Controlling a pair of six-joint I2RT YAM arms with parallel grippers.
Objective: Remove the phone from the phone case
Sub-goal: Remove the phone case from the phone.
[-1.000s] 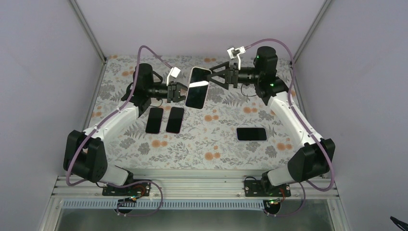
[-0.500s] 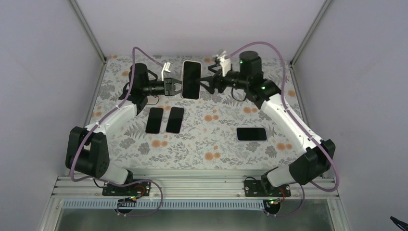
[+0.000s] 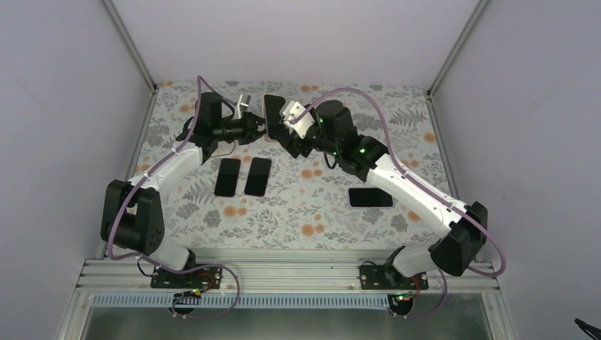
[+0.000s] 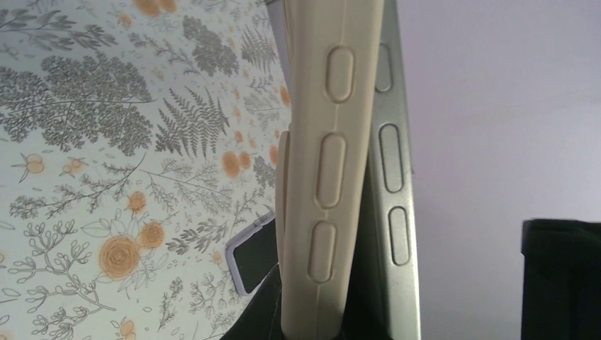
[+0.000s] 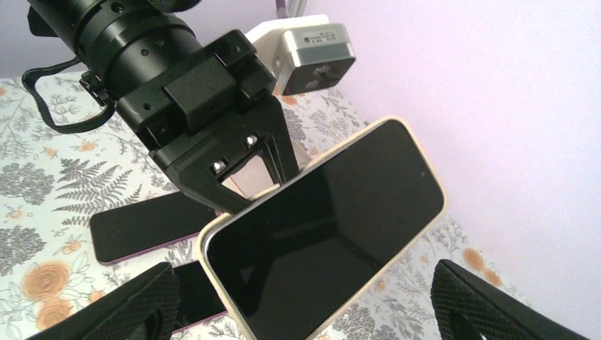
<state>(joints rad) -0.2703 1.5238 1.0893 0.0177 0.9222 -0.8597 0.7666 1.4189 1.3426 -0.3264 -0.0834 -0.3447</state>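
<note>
A phone with a dark screen [image 5: 322, 227] sits in a cream phone case [image 4: 333, 163] and is held up in the air at the back middle of the table. My left gripper [image 3: 259, 129] is shut on the case's edge. In the left wrist view the phone's grey metal side [image 4: 393, 177] stands beside the case's side with a dark gap between them. My right gripper [image 5: 312, 312] faces the screen, open wide, one pad [image 5: 135, 304] on each side of the phone and touching nothing. From above, the phone [image 3: 272, 110] is partly hidden behind the right wrist.
Two dark phones [image 3: 227, 176] [image 3: 258, 176] lie side by side on the floral table left of centre, and a third [image 3: 370, 197] lies at the right. Metal frame posts and purple walls close in the back and sides.
The left gripper carried the cased phone back and left, turning it somewhat. The right arm swung left and now sits in front of the phone, its jaws slightly narrower.
</note>
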